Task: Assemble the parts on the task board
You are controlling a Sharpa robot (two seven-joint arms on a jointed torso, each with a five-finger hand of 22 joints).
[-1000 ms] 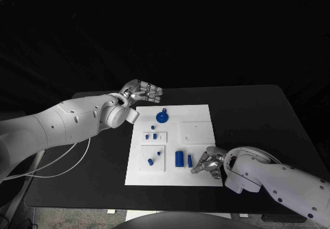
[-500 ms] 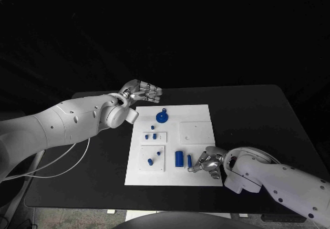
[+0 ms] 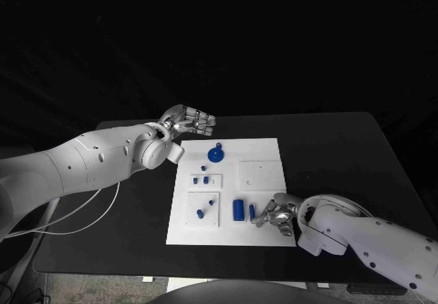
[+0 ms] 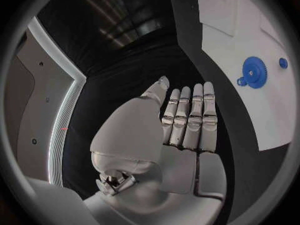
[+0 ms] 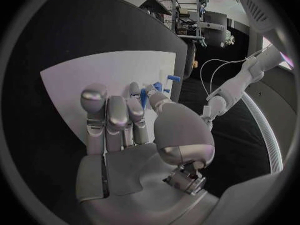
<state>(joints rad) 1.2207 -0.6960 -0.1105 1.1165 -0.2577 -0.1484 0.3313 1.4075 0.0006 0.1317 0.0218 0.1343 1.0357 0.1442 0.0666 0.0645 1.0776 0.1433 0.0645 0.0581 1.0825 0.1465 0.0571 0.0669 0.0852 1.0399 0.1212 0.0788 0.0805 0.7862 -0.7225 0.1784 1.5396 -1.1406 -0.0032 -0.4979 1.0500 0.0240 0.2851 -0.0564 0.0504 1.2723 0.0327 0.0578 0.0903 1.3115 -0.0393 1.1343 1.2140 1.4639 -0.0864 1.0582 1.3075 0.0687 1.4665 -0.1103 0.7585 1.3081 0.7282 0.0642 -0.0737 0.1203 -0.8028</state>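
The white task board (image 3: 260,152) lies mid-table and carries several blue parts. A blue gear (image 3: 215,155) sits at its far end, also the gear (image 4: 254,71) in the left wrist view. A thick blue cylinder (image 3: 238,210) and a slim blue pin (image 3: 252,213) lie near the front. My right hand (image 3: 276,213) hovers above the board's near right, its fingertips beside the slim pin (image 5: 143,97), which lies between a finger and the thumb; contact is unclear. My left hand (image 3: 190,120) hovers off the board's far left corner, fingers straight, holding nothing.
Small blue pegs (image 3: 200,181) stand in a raised square on the board's left side, and two more pieces (image 3: 206,209) sit in the square nearer me. A plain white square (image 3: 260,175) lies at the board's right. Black table (image 3: 338,152) surrounds the board.
My right hand's fingers have crept slightly left toward the slim pin. The left arm and the parts have not moved.
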